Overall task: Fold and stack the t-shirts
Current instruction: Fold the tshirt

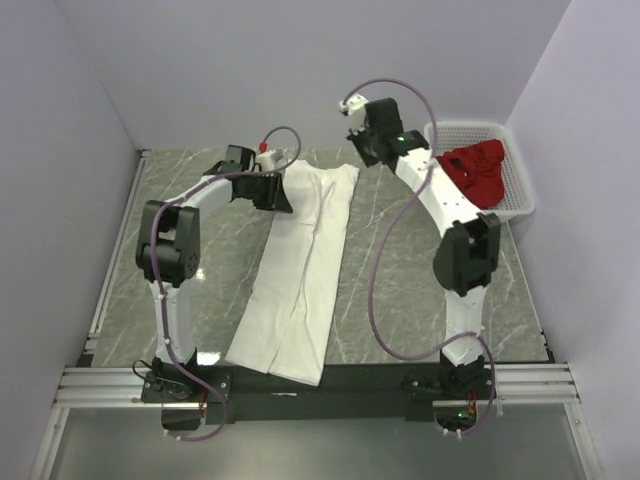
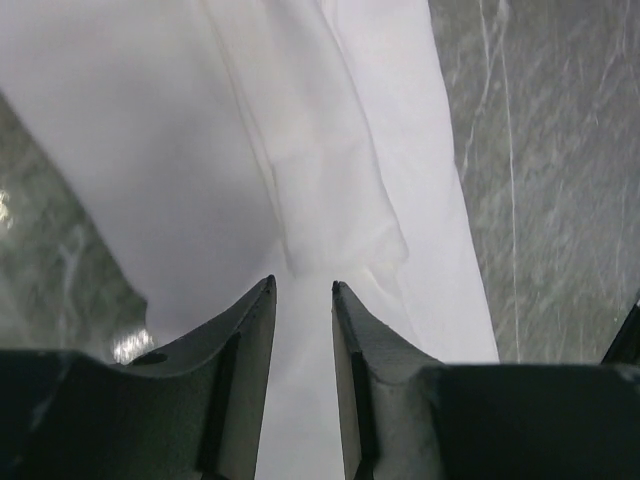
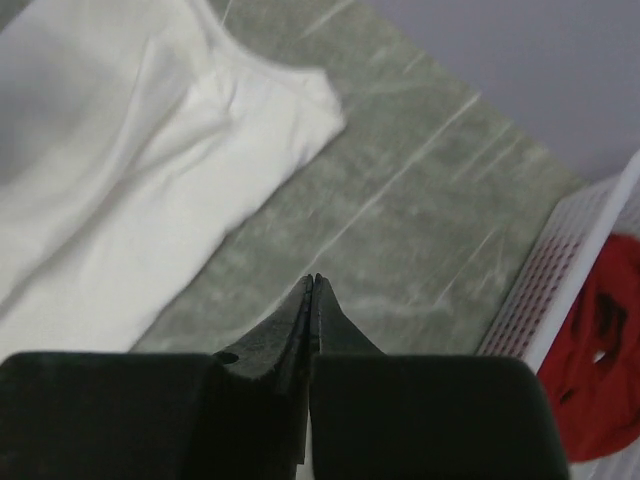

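Observation:
The white t-shirt lies on the table as a long strip folded lengthwise, running from the far middle to the near edge. My left gripper is at the shirt's far left edge. In the left wrist view it is open, with its fingers apart just over the white cloth. My right gripper hovers beside the shirt's far right corner. In the right wrist view it is shut and empty above bare table, with the white shirt to its left. The deep red t-shirt lies crumpled in the basket.
The white slotted plastic basket stands at the far right against the wall; it also shows in the right wrist view with red cloth inside. The grey marble table is walled on the left, back and right.

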You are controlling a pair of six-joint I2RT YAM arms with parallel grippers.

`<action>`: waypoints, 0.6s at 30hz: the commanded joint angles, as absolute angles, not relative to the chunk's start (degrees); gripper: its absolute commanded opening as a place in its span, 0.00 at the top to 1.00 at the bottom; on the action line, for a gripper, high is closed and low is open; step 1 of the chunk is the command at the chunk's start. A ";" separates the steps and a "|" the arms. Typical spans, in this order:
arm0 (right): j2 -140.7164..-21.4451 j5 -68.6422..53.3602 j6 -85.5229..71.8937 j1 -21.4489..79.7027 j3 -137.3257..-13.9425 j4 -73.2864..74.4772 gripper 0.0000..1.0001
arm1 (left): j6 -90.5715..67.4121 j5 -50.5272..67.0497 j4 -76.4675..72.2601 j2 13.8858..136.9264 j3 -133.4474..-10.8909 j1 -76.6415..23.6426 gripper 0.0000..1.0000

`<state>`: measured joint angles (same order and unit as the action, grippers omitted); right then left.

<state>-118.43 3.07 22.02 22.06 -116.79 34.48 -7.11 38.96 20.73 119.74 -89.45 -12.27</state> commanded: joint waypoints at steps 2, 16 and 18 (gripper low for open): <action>-110.93 -9.12 15.03 20.48 -105.76 43.59 1.00 | -11.69 37.53 19.60 126.89 -99.38 -13.53 0.65; -109.86 -13.36 14.67 18.55 -97.73 46.05 1.00 | -27.23 29.80 22.33 137.29 -104.95 -7.13 0.77; -110.65 -13.45 15.29 18.37 -99.48 46.84 1.00 | -29.00 29.53 19.61 135.71 -102.31 -6.51 0.76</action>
